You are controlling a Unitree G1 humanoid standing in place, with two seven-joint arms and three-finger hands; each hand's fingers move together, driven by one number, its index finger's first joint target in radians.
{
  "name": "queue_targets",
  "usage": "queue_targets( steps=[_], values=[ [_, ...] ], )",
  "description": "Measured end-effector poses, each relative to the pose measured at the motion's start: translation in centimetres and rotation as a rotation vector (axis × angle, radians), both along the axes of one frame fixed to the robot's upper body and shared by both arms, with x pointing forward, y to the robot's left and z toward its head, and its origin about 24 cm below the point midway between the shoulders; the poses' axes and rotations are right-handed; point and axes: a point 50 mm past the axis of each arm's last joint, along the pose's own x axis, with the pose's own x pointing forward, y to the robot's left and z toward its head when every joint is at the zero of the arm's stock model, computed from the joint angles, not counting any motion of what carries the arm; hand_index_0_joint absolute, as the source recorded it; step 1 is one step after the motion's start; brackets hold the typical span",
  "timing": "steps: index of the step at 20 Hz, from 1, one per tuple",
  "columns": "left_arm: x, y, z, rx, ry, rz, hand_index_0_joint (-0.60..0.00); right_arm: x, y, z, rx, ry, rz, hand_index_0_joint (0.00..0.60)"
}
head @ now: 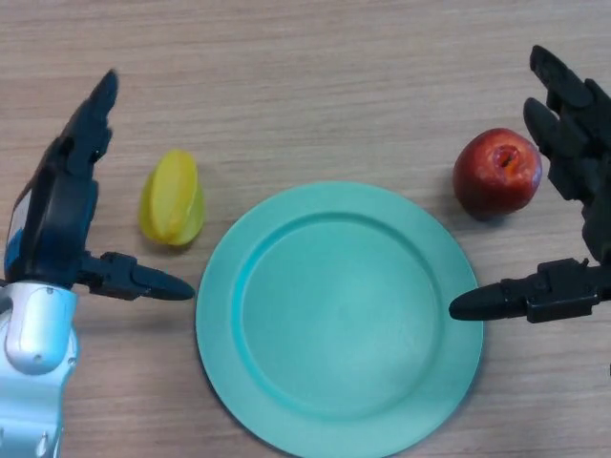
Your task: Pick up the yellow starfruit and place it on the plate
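Far left is the left hand, coming up the left edge of the head view with the pale forearm shell under it. Fingers are stretched out straight toward the far side of the table and the thumb sticks out sideways toward the plate, so it's relaxed and gripping nothing. From where I sit it doesn't look like it touches anything.

Next over is the yellow starfruit, lying on the wooden table just right of that hand's fingers and just off the plate's upper left rim. Thumb tip sits a bit below it, apart from the fruit.

Middle of the view is the teal plate, flat on the table.

Past the plate's upper right rim there's a red apple, near the plate but not on it.

Far right is the right hand, same deal: fingers spread straight just beside the apple, thumb pointing left over the plate's right rim, holding nothing.
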Motion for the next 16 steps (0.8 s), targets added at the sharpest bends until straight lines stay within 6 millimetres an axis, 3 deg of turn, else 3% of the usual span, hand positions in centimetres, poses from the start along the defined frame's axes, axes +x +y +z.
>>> queue_targets(
  steps=[4,8,14,15,16],
  values=[
    [1.7,-0.7,-1.2,-0.092,0.045,0.034,0.0,0.0,0.5,-0.2,0.006,0.01,0.018,0.0],
    [2.8,-1.4,-2.2,-0.072,0.102,0.038,0.0,0.0,0.3,-0.4,0.008,0.016,0.012,0.0],
    [4.0,-1.9,-2.1,-0.024,0.13,0.042,0.0,-0.5,0.4,0.3,0.013,-0.01,0.021,0.0],
    [4.1,-2.0,-2.1,-0.012,0.127,0.036,-0.05,-0.5,0.4,0.2,0.031,0.001,0.029,0.0],
    [4.2,-2.2,-1.9,0.028,0.111,0.023,-0.2,-0.4,0.4,0.1,0.04,0.013,0.031,0.0]
  ],
)
